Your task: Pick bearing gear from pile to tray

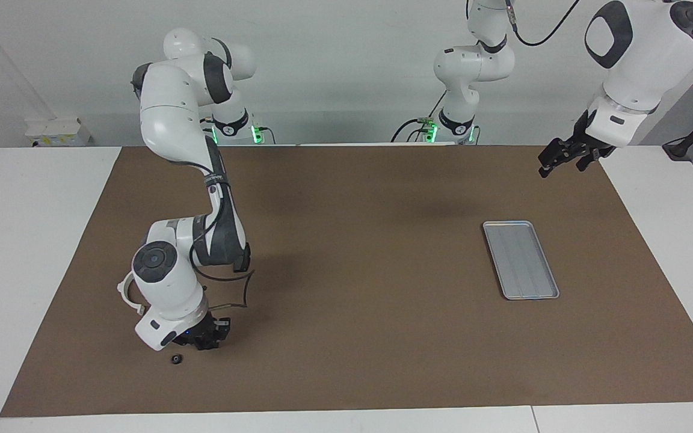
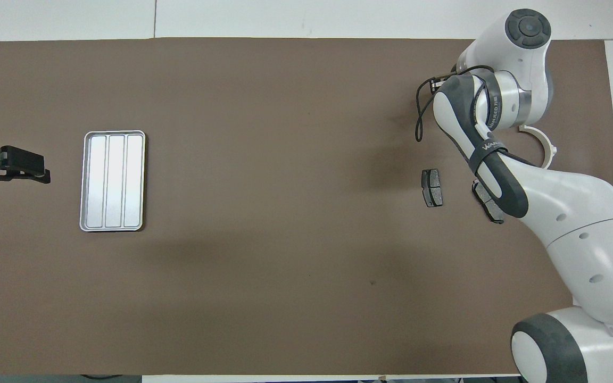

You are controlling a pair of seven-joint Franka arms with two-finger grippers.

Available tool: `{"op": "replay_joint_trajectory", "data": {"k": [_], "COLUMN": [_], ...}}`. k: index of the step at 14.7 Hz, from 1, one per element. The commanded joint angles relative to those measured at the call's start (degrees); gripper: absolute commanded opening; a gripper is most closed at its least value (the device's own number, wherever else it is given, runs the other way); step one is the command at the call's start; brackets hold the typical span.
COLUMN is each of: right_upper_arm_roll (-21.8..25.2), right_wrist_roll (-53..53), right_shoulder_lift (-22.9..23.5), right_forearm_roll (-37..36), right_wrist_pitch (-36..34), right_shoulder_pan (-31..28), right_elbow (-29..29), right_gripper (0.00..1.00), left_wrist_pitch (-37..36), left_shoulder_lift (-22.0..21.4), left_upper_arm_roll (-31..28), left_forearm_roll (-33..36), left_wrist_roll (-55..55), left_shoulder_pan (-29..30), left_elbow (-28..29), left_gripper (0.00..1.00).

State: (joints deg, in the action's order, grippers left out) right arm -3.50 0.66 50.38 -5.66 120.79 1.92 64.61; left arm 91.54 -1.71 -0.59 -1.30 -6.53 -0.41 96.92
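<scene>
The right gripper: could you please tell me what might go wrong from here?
The right gripper sits low beside a loose black round piece; lifting could knock it away. The white half-ring bracket lies close by that arm's wrist and could get dragged. The tray is at the left arm's end of the table, so a weak grip may drop the part.

1. Right arm (image 1: 172,120): glossy white shells, dark grey joint bands and round caps.
2. Thin black cable (image 2: 420,114) looping beside the wrist.
3. Green lights (image 1: 256,133) glowing at both bases.
</scene>
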Motion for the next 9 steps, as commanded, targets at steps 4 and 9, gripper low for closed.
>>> {"op": "replay_joint_trajectory", "data": {"k": [4,9], "right_upper_arm_roll": [-0.11,-0.72], "right_wrist_roll": [6.68,27.16], "right_shoulder_lift": [-0.37,-3.97], "right_forearm_roll": [-0.05,0.56], "right_wrist_pitch": [-6.77,-14.0], "right_shoulder_pan": [2.71,11.33], "right_elbow": [-2.2,-5.02], "right_gripper": [0.0,0.0], "left_wrist_pitch": [-0.66,-0.66], "left_shoulder_lift": [-1.2,-1.2], "left_upper_arm_roll": [-0.03,-0.03], "left_forearm_roll": [-0.37,-0.37], "left_wrist_roll": [0.29,0.29], "left_shoulder_pan": [0.06,0.06], "left_elbow": [0.64,0.64], "left_gripper": [1.0,1.0]}}
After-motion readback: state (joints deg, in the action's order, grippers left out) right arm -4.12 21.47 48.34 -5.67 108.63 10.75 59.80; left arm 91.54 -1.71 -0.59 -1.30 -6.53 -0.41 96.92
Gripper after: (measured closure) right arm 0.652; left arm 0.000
